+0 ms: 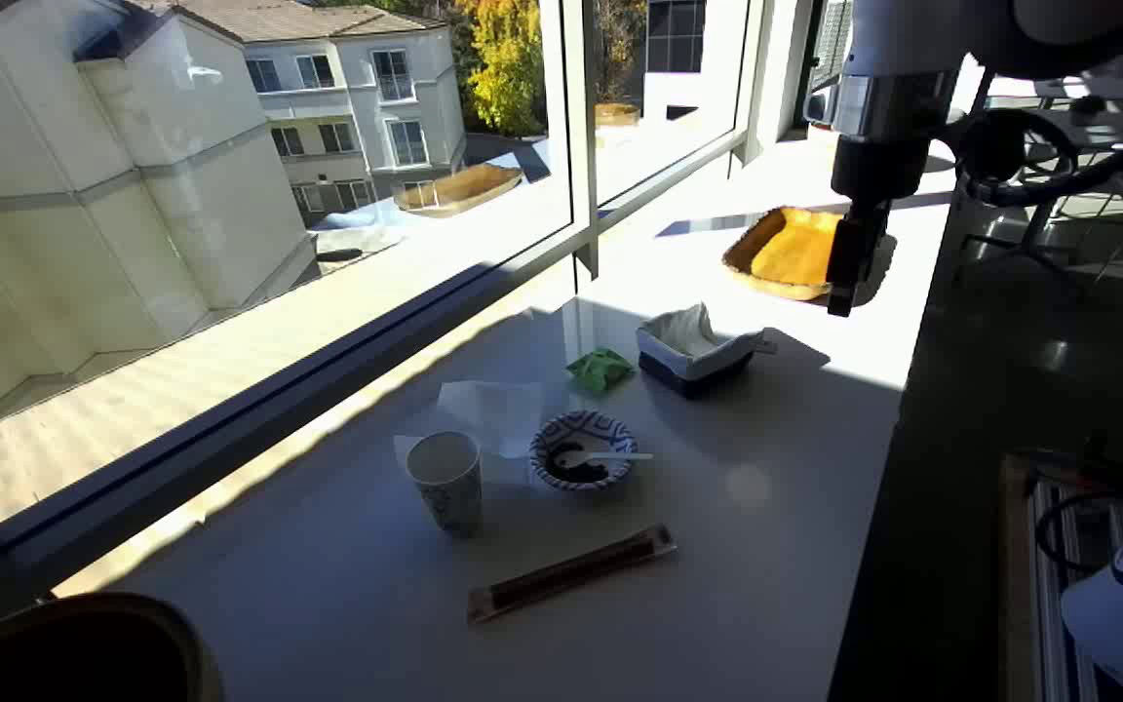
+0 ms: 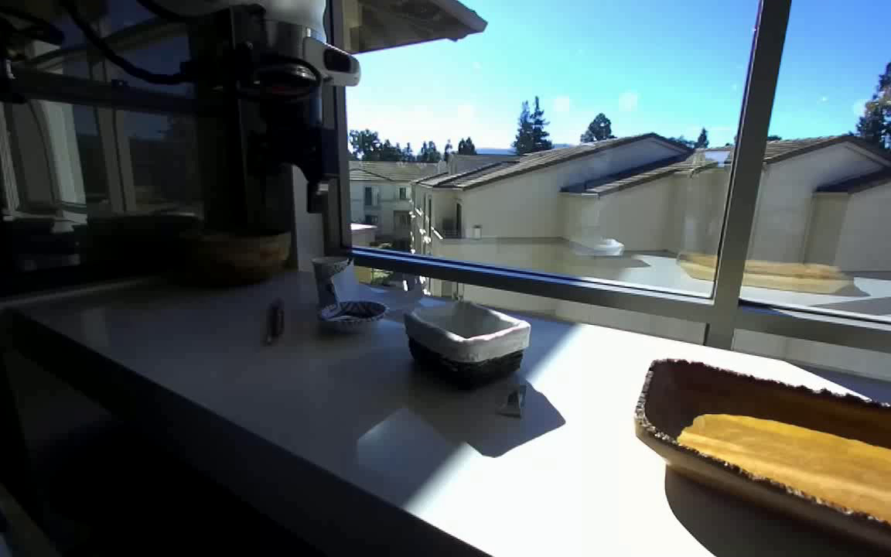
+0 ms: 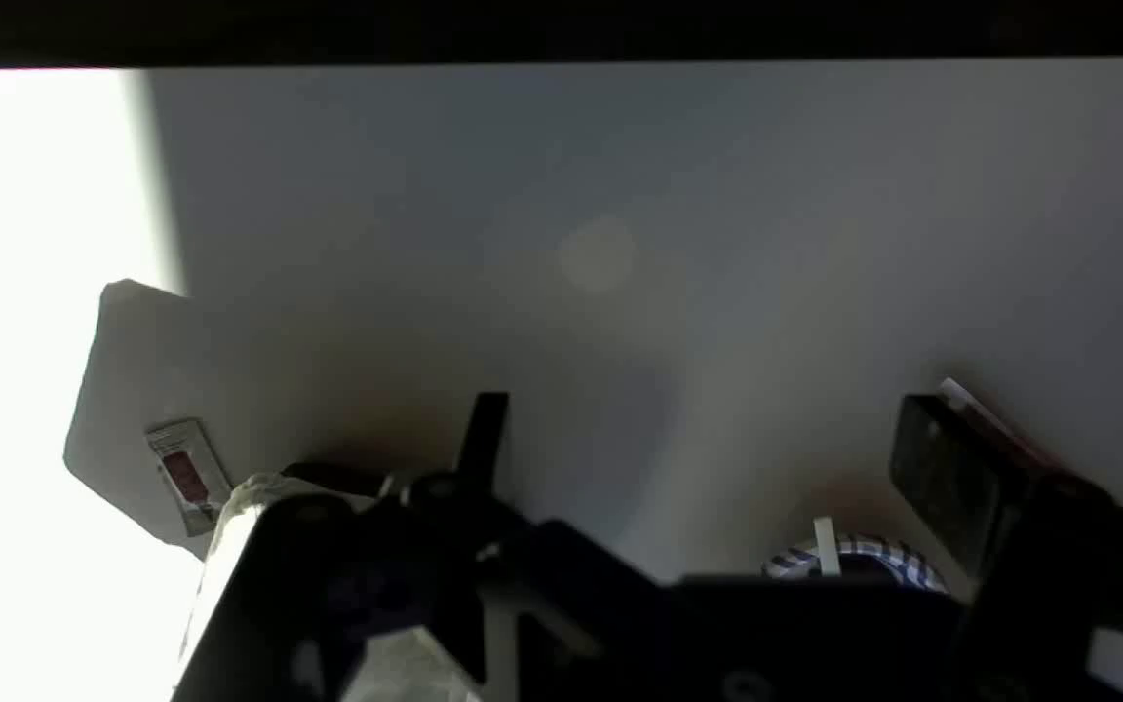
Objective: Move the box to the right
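The box is a small squarish basket with a whitish cloth liner and dark sides. It stands upright on the white counter between the patterned bowl and the orange-yellow dish, and it also shows in an exterior view. In the wrist view the box shows only partly at the lower left, mostly hidden by the gripper. My gripper hangs above the counter, apart from the box; it also shows in an exterior view. In the wrist view its fingers are wide apart with nothing between them.
A patterned bowl with a white spoon, a paper cup, a long wrapped stick and a green packet lie near the box. A small packet lies beside it. An orange-yellow dish and the window frame border the area.
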